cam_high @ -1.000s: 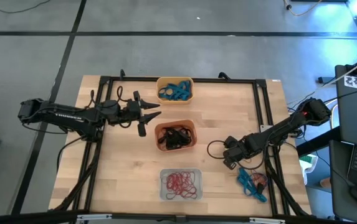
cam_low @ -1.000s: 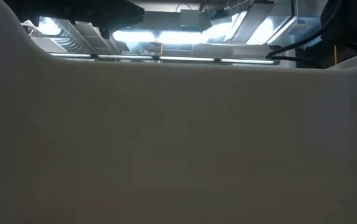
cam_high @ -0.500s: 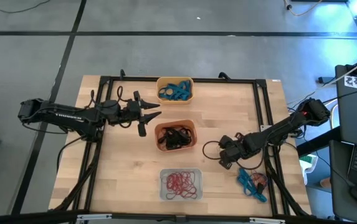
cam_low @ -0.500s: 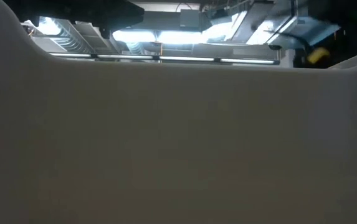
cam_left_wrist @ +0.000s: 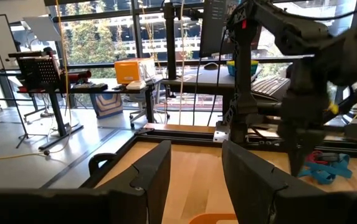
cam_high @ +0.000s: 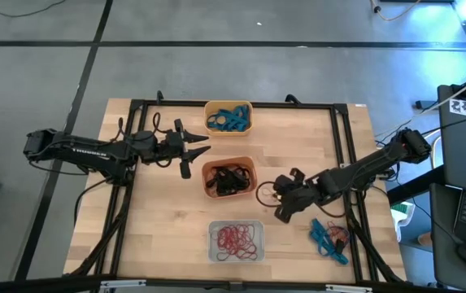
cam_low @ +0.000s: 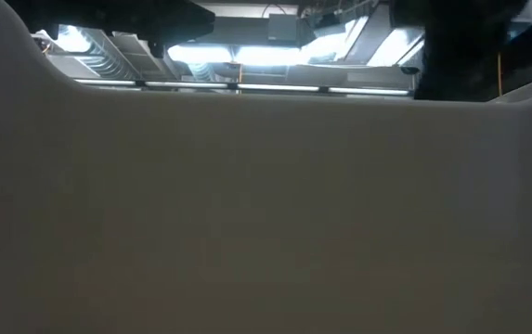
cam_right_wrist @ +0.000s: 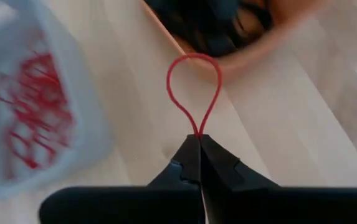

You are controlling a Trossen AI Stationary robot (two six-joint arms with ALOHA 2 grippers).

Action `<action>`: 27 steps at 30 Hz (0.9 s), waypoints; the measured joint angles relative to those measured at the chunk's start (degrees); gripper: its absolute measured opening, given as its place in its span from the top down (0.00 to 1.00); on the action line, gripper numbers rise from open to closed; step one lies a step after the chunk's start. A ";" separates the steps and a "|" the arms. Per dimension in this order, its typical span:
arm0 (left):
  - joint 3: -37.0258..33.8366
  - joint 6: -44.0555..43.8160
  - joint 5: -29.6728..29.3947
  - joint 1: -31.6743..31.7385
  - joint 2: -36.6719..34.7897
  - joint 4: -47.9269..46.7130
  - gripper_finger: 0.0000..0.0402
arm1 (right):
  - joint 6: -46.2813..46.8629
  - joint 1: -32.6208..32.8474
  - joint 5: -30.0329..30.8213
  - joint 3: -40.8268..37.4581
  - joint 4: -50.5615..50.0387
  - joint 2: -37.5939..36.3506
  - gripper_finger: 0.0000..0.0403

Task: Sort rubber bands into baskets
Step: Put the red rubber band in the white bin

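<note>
high view looks straight down on the whole table. low view sits at table height, nearly all blocked by a pale wall, perhaps a basket. left wrist view faces across to the right arm; right wrist view hangs close above the red-orange basket, which the high view shares.

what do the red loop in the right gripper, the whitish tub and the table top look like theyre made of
Red loop, pinched in the shut right gripper: probably rubber, since it is thin and hangs in a soft teardrop shape.
Whitish tub: likely plastic, semi-clear, with the red bands showing through its open top in the right wrist view.
Table top: looks like pale wood, matte, with visible plank lines.
</note>
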 joint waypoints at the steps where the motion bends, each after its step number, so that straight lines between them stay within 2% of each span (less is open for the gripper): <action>1: 0.00 0.00 0.00 0.01 0.00 0.00 0.65 | -1.05 0.00 0.05 0.62 1.37 0.00 1.00; 9: 0.00 0.00 0.00 0.00 -0.01 0.00 0.65 | -8.86 0.00 -2.54 1.91 17.04 -0.02 1.00; 17: 0.00 0.00 0.00 0.00 -0.02 0.04 0.65 | -13.93 0.03 -11.51 2.00 32.62 1.24 1.00; 21: 0.00 0.00 0.00 0.02 -0.02 0.15 0.65 | -15.99 0.15 -14.96 2.07 36.89 2.51 1.00; 27: 0.00 0.02 0.00 0.00 -0.04 0.20 0.65 | -16.48 1.44 -17.53 2.00 37.95 6.52 1.00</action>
